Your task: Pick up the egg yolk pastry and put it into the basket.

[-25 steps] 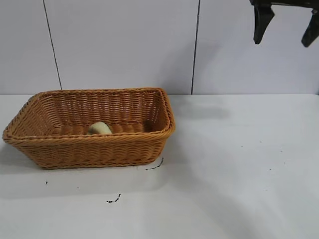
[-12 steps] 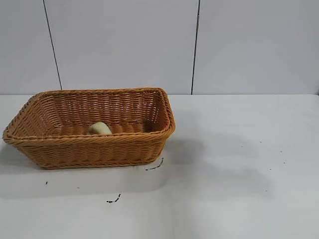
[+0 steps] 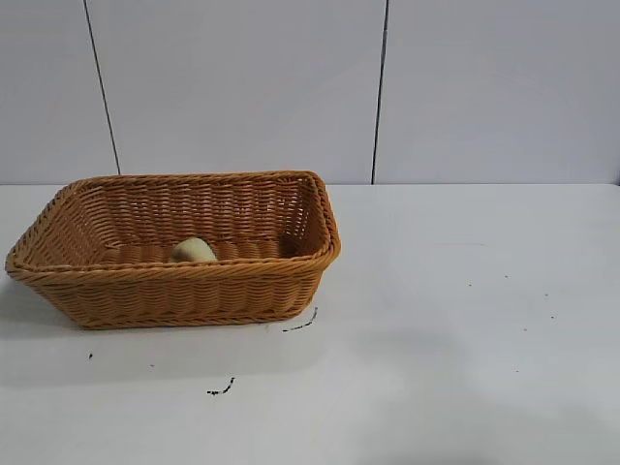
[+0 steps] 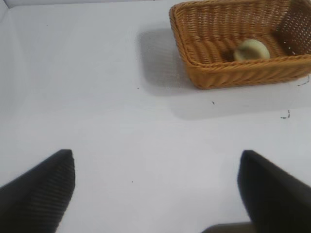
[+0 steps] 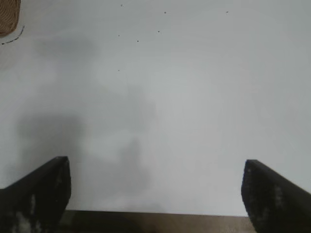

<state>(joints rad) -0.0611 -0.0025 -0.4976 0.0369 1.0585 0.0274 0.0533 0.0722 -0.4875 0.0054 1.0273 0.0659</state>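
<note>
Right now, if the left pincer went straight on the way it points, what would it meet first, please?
Probably just the bare table. The open left pincer has nothing between its fingers, and the basket with the pastry sits off to one side, though depth is unclear.

Lighting: bright, even, diffuse, on a white table and pale wall.
Shadows: soft grey patch beside the basket at its lower left in the exterior view; broader shadow to the basket's left and below it in the left wrist view; faint mottled grey patches, centre-left, right wrist view.
Glare: none strong.
Focus: left claw and right claw fingers blurred at lower corners; wicker weave slightly soft.
</note>
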